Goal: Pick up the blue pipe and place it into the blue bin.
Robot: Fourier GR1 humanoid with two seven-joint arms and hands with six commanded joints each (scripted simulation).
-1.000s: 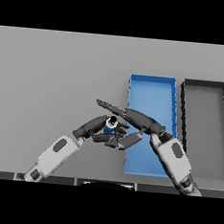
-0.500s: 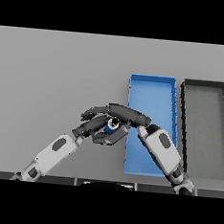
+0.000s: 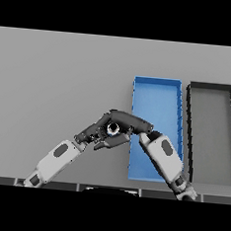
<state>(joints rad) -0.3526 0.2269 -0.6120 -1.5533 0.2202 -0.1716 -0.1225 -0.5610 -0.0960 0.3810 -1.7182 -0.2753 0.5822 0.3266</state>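
Both my hands meet just left of the blue bin [image 3: 156, 94], a little below the middle of the frame, over the grey surface [image 3: 56, 77]. My left hand [image 3: 93, 133] comes up from the lower left with its fingers curled round the blue pipe [image 3: 112, 129], whose pale round end shows between the dark fingers, its blue only just visible. My right hand [image 3: 132, 122] reaches in from the lower right, its forearm lying across the lower part of the bin, and its fingers bend round the pipe next to my left hand; they look wrapped rather than straight, closing on the pipe. Compared with a second ago, my right hand has swung leftwards off the bin's edge and now covers the pipe, and both hands have closed in together, so less of the pipe shows than before. The pipe itself sits where it was, outside the bin's left wall. A dark grey bin [image 3: 211, 91] stands just right of the blue one.
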